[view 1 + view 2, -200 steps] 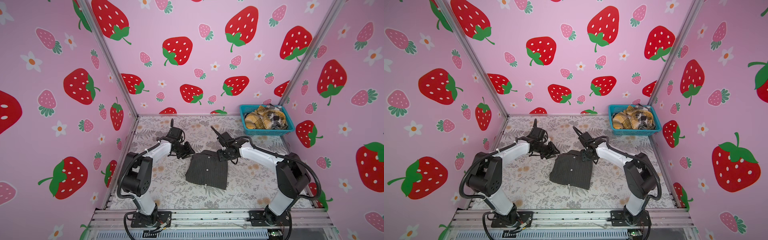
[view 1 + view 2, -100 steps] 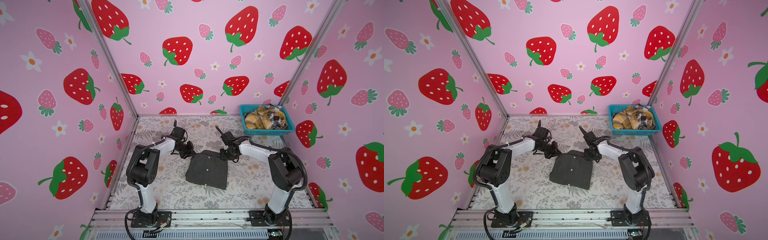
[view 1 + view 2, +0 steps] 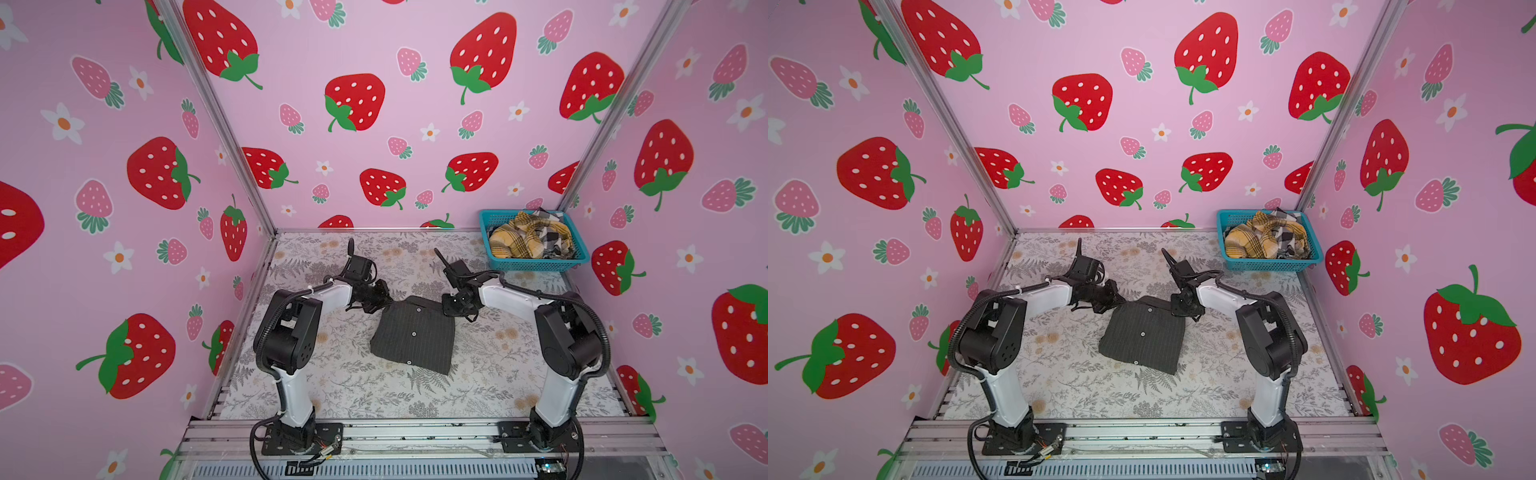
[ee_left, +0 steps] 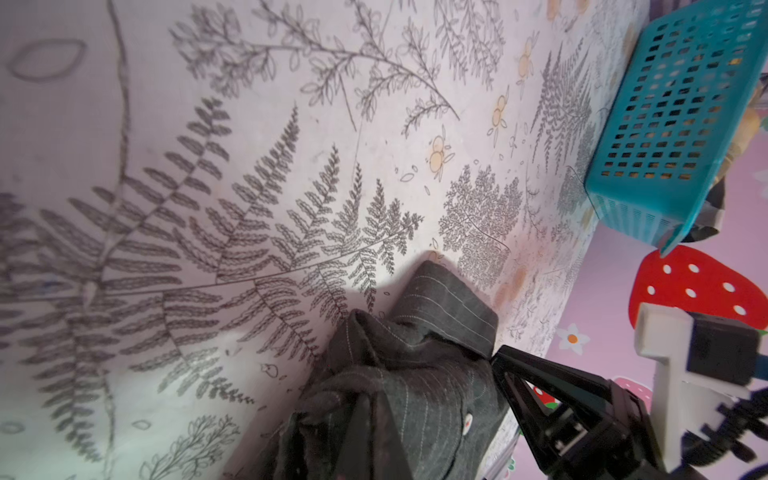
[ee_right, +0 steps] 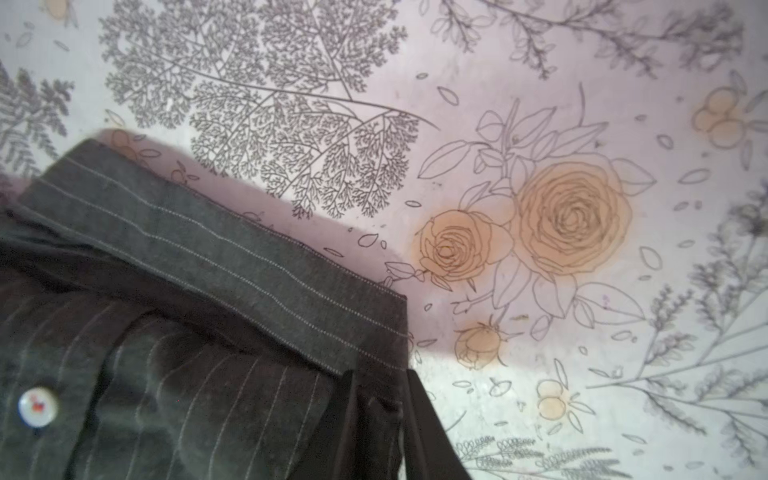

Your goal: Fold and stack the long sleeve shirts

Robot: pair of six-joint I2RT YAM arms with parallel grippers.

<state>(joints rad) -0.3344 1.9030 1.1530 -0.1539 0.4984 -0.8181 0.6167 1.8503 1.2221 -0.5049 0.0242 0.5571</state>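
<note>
The folded charcoal shirt (image 3: 413, 336) is laid at the centre of the table (image 3: 332, 395), long axis front to back, collar toward the back edge. Its back left corner is pinched by the left gripper (image 3: 385, 301), and the right gripper (image 3: 451, 309) is partly open at the back right corner.

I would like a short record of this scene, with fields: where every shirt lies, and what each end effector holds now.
folded item: charcoal pinstripe shirt, a compact rectangle with its buttons up, on the floral table
left end effector: shut on the shirt's far left corner
right end effector: partly open at the shirt's far right corner, at the collar
teal basket: at the table's far right corner
in basket: yellow plaid shirt and black-white check shirt, both crumpled
stack: not yet begun
</note>
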